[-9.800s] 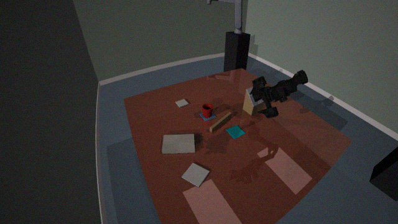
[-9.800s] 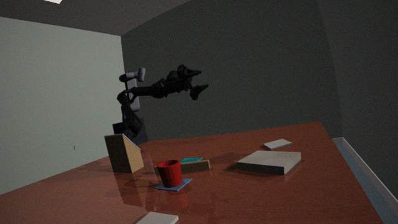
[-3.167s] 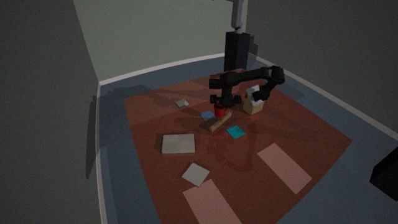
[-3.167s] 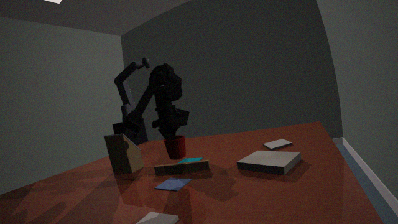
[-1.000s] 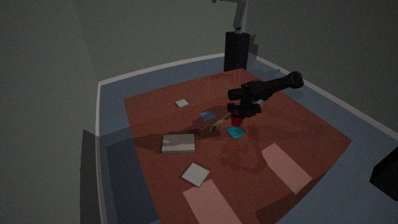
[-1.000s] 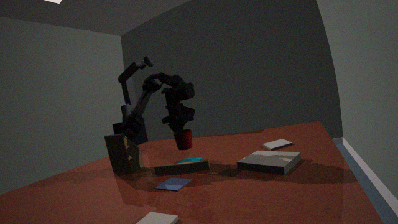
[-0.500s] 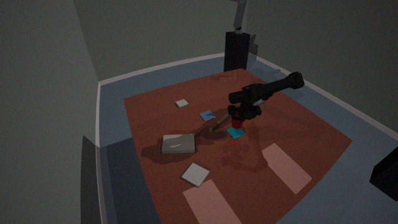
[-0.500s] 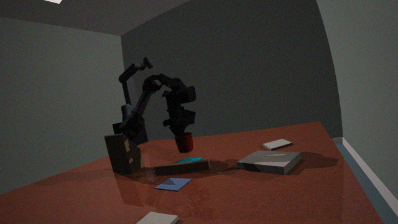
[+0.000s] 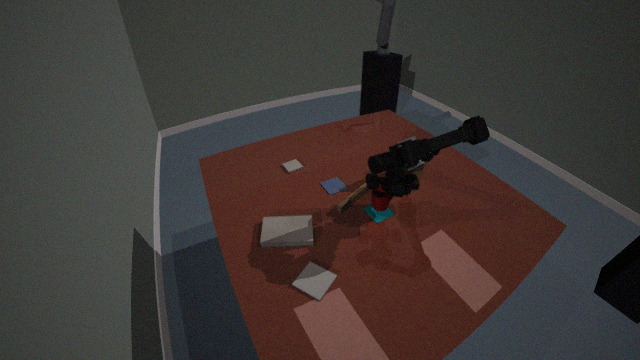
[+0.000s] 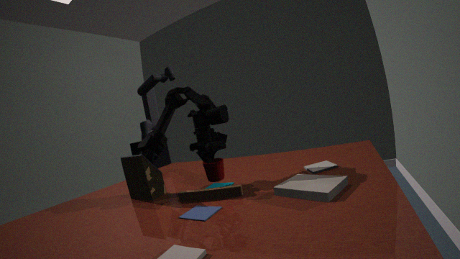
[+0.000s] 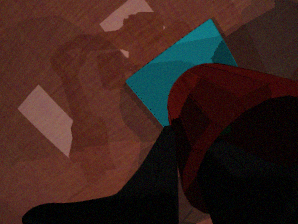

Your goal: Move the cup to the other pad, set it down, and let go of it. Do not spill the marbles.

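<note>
The red cup hangs nearly upright a little above the teal pad. My gripper is shut on the cup at its rim. In the wrist view one dark finger lies against the cup's wall, and part of the pad shows beyond the cup. The inside of the cup is dark; only a faint green speck shows there, and the marbles cannot be made out clearly. The blue pad lies bare on the table, beyond the wooden bar.
A low wooden bar lies between the pads. A tall block stands near the arm's base. A flat grey box and a white tile lie to one side. A small white tile lies past the blue pad.
</note>
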Controlling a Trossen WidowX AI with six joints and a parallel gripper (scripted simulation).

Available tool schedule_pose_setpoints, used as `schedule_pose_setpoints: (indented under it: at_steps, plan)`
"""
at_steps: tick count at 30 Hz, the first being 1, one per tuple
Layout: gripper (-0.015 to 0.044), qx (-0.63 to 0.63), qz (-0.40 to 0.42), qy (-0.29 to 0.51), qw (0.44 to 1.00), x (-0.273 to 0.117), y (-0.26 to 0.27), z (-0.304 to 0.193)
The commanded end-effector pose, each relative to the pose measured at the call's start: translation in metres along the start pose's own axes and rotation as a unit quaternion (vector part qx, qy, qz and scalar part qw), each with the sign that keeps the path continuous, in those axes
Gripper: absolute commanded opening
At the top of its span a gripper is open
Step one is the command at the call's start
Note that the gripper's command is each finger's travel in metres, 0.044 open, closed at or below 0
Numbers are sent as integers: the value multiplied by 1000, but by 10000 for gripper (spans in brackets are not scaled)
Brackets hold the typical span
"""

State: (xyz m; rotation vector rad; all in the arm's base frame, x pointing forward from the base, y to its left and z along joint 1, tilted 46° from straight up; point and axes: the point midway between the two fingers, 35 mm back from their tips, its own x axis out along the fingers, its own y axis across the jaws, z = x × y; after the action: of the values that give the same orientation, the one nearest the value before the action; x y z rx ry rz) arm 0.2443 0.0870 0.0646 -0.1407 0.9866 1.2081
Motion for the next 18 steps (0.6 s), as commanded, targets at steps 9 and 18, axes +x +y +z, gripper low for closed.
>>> schedule_pose_setpoints:
  at_steps: [9,18]
  plan:
    - [0,4,4,-2,1000,16,3,-1]
    - [0,4,4,-3,1000,25,5,0]
